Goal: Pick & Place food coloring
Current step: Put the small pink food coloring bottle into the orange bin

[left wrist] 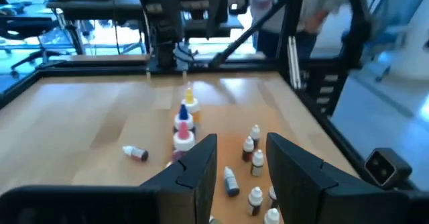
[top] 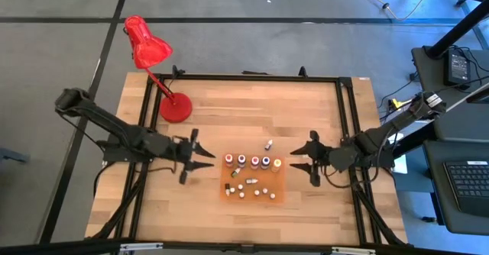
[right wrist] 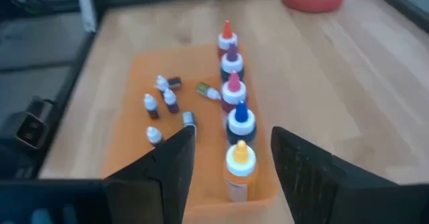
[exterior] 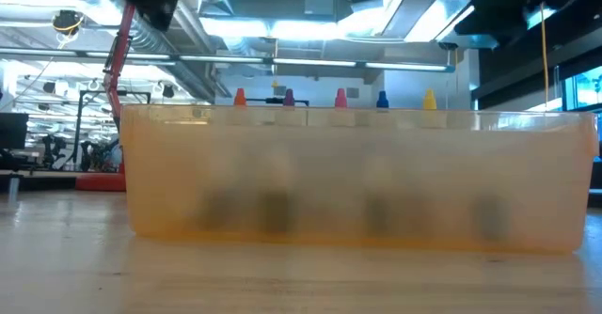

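The food coloring stands on an orange tray (top: 281,185) at mid-table. A row of larger bottles (top: 254,162) with coloured tips (right wrist: 233,90) lines the tray's far edge. Several small white-capped droppers (top: 252,188) stand or lie nearer (right wrist: 161,103). One small bottle (top: 268,143) lies on its side on the bare wood beyond the tray (left wrist: 136,153). My left gripper (top: 200,156) hovers open just left of the tray, pointing at it (left wrist: 242,150). My right gripper (top: 302,160) hovers open just right of it, the yellow-tipped bottle (right wrist: 240,162) closest ahead of its fingers (right wrist: 231,140).
A red desk lamp (top: 149,47) stands with its base (top: 176,108) at the table's far left. A black frame rail (top: 260,78) runs round the tabletop. In the low view the tray's translucent wall (exterior: 357,182) fills the foreground. Bare wood lies near and far of the tray.
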Available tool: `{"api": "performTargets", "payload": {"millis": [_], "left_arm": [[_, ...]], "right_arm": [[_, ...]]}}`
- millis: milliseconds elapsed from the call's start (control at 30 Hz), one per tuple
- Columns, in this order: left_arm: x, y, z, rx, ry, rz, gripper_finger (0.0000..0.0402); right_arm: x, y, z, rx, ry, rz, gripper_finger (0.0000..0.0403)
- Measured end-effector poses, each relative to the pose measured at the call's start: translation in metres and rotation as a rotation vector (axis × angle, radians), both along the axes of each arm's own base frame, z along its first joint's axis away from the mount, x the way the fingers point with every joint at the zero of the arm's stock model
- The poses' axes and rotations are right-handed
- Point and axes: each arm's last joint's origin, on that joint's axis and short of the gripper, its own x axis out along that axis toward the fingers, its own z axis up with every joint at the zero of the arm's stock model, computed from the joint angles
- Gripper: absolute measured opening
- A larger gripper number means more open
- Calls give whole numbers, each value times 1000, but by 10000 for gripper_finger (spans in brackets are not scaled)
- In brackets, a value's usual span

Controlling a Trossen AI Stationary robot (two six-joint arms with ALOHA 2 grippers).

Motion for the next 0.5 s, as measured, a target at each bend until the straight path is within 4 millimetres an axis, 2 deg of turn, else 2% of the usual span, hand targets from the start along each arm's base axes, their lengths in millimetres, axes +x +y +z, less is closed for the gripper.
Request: {"api": "performTargets", "payload": {"millis": [133,267,433,500], "left_arm": [[-13,24,-12,-47,-60,-14,123],[-21,44,-23,-65,-83,14,121],[-35,57,-38,-100,-84,32,123],[-39,61,-37,-112,-120,44,125]], "right_arm": [[-6,-18,-17,51,-63,31,198],[-13,-34,-25,52,-140,58,198],[-28,-43,-39,65,-237,55,198],[-35,-46,-45,75,-274,54,198]]}}
